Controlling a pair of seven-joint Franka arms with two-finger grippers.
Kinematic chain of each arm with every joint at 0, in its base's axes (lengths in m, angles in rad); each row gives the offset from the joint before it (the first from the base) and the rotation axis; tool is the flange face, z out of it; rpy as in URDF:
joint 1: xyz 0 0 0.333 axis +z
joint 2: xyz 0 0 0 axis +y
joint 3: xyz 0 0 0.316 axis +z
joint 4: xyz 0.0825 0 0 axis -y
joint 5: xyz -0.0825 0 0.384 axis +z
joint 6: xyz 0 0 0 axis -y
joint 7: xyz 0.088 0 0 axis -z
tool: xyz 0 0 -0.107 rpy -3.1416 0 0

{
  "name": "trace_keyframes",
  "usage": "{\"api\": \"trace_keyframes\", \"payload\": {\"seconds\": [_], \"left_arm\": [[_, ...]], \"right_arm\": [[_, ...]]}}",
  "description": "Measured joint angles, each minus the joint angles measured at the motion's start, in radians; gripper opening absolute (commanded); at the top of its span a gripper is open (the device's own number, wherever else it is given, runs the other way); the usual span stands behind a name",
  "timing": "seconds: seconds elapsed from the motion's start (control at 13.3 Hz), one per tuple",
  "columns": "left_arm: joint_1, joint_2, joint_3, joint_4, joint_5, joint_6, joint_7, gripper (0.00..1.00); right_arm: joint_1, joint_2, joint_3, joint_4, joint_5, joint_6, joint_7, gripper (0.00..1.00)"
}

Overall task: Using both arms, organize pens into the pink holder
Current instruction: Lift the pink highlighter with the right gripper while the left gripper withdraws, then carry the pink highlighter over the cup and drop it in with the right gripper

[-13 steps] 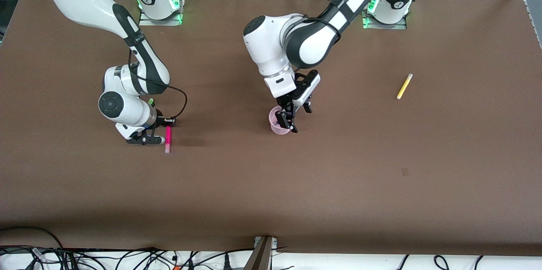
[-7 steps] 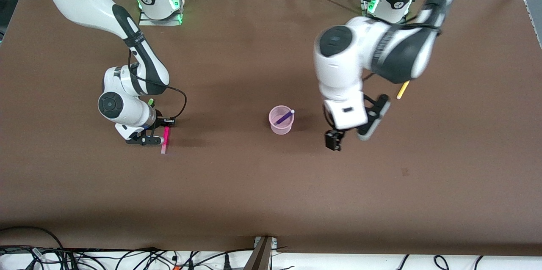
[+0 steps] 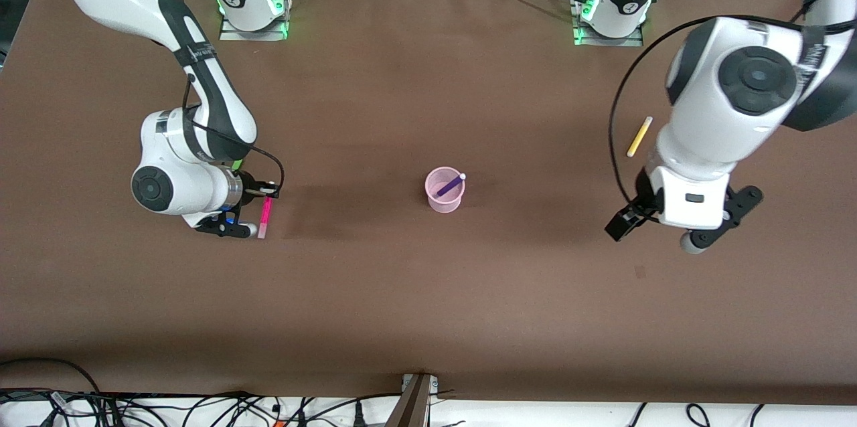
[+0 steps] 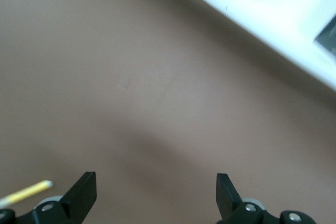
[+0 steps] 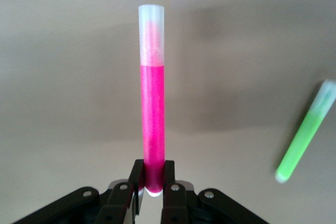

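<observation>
Right gripper (image 5: 152, 190) clamped on one end of the magenta pen (image 5: 151, 114), low at the right arm's end of the table (image 3: 428, 306), with the green pen (image 5: 305, 131) lying just beside on the surface, apart from the held one. Left gripper (image 4: 156, 192) spread wide and empty, up over bare brown table at the left arm's end, with the yellow pen (image 3: 639, 136) lying near it. Pink holder (image 3: 444, 191) upright mid-table between both arms, purple pen (image 3: 450, 186) leaning inside it.
</observation>
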Motion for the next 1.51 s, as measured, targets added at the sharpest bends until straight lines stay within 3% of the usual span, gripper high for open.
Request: {"api": "trace_keyframes", "payload": {"seconds": [0.45, 0.6, 0.75, 0.98, 1.2, 1.51], "left_arm": [[0.184, -0.012, 0.000, -0.059, -0.149, -0.047, 0.609, 1.00], [0.235, -0.047, -0.001, -0.120, -0.164, -0.046, 0.741, 1.00], [0.245, -0.091, -0.003, -0.181, -0.166, -0.015, 0.770, 1.00], [0.245, -0.159, -0.007, -0.284, -0.166, 0.086, 0.773, 1.00], [0.246, -0.185, -0.006, -0.323, -0.166, 0.111, 0.773, 1.00], [0.247, -0.185, -0.006, -0.330, -0.166, 0.114, 0.773, 1.00]], "right_arm": [[0.121, 0.000, 0.005, 0.104, 0.324, -0.161, 0.258, 0.01], [0.160, 0.005, 0.006, 0.108, 0.498, -0.168, 0.334, 0.01], [0.216, 0.008, 0.007, 0.126, 0.609, -0.167, 0.431, 0.01], [0.351, 0.021, 0.009, 0.185, 0.700, -0.115, 0.594, 0.01], [0.476, 0.059, 0.009, 0.195, 0.755, 0.008, 0.652, 0.01], [0.491, 0.118, -0.001, 0.216, 0.756, 0.034, 0.654, 0.01]]}}
